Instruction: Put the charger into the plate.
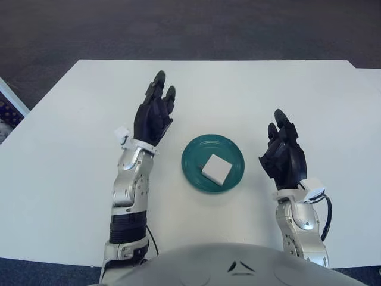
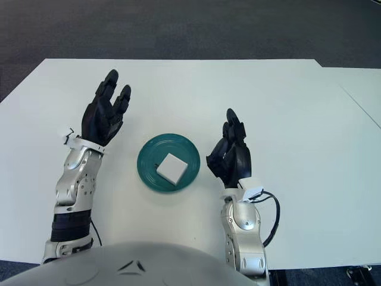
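Left eye view – charger (image 1: 215, 168) in plate (image 1: 193, 158), left hand (image 1: 152, 115) raised, fingers extended

The round teal plate (image 1: 197, 176) is showing a glossy, ridged finish that looks like glazed ceramic or hard plastic. The square white charger (image 1: 215, 168) is looking like smooth matt plastic. The broad white surface (image 1: 71, 143) is appearing smooth and matt. The black left hand (image 1: 152, 114) and black right hand (image 1: 283, 154) are looking like matt plastic, each sitting above brushed silver metal forearm casing.
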### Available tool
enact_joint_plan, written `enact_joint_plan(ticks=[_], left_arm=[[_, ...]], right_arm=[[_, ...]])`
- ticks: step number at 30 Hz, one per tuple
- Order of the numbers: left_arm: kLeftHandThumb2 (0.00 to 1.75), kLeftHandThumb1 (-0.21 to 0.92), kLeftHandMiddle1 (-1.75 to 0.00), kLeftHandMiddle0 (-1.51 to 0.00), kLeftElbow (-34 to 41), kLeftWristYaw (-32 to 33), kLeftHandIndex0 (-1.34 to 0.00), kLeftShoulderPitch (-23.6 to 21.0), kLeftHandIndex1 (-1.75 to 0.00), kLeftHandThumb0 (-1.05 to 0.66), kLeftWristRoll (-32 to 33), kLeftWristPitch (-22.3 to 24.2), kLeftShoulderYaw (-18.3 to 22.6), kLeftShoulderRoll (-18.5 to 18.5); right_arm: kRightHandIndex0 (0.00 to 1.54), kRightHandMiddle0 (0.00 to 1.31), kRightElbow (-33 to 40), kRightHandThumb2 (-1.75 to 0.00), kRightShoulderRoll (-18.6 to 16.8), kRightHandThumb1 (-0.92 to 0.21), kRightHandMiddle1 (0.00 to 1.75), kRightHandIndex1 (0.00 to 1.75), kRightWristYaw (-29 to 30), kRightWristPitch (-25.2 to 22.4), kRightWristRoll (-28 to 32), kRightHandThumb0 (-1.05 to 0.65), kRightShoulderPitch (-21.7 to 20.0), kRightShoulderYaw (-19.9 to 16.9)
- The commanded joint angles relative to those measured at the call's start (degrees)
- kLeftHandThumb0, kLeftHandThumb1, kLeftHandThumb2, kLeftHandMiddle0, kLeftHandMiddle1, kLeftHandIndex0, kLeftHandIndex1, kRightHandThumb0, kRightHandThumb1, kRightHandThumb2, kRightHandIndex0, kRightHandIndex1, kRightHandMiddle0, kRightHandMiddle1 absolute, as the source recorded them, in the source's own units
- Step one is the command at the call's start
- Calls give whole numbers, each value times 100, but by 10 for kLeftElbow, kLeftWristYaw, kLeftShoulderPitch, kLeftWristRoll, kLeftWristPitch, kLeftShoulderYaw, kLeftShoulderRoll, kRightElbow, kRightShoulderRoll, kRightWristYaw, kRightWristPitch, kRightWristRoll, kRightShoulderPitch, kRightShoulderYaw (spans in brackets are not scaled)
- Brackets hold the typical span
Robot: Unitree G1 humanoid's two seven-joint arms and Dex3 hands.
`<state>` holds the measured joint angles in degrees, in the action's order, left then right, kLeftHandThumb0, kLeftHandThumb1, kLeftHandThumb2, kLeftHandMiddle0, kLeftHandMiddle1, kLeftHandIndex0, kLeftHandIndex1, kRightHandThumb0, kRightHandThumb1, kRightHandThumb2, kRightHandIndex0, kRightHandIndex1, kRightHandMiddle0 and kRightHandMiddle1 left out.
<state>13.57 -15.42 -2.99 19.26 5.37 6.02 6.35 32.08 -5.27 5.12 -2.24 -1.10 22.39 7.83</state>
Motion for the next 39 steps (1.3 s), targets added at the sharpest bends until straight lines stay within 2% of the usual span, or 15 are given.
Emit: enact_joint_plan(ticks=[1, 4, 6, 9, 12, 14, 19, 26, 33, 39], left_arm=[[84, 92, 0, 0, -17, 13, 0, 30, 0, -105, -2, -11, -6, 5], [87, 92, 0, 0, -47, 4, 0, 87, 0, -105, -14, -47, -22, 15], [89, 92, 0, 0, -66, -7, 0, 120, 0, -105, -15, -74, -31, 17], [90, 92, 0, 0, -92, -10, 0, 128, 0, -105, -16, -92, -33, 7], [90, 92, 0, 0, -122, 29, 0, 122, 0, -105, -55, -103, -40, 8], [90, 92, 0, 0, -127, 63, 0, 119, 0, -105, -84, -96, -43, 9], [90, 92, 0, 0, -168, 91, 0, 104, 0, -105, -101, -105, -33, 5], [90, 92, 0, 0, -198, 109, 0, 103, 0, -105, -118, -136, -35, 3], [94, 92, 0, 0, -199, 91, 0, 130, 0, -105, -119, -161, -47, -5], [97, 92, 0, 0, -207, 78, 0, 136, 0, -105, -104, -176, -48, -8]], right_arm=[[3, 0, -40, -102, 19, -92, 16, 0, -28, 1, 19, -99, -15, -14], [14, 0, -122, -104, 66, -92, 37, 1, -89, 12, 60, -92, -32, -56], [18, 0, -155, -104, 82, -92, 44, 1, -116, 29, 68, -88, -44, -63], [18, 0, -180, -102, 78, -92, 45, 1, -108, 20, 53, -85, -57, -58], [15, 0, -322, -103, 88, -92, 39, 0, -108, 60, 48, -87, -115, -82], [12, 0, -359, -103, 88, -92, 34, 0, -107, 75, 51, -88, -129, -88], [11, 0, -378, -100, 74, -92, 28, 0, -112, 80, 76, -87, -146, -101], [12, 0, -404, -92, 61, -92, 31, 1, -112, 87, 95, -81, -165, -113], [13, 0, -419, -89, 60, -92, 33, 1, -109, 91, 89, -78, -164, -112], [13, 0, -429, -89, 62, -92, 33, 0, -106, 91, 87, -78, -165, -116]])
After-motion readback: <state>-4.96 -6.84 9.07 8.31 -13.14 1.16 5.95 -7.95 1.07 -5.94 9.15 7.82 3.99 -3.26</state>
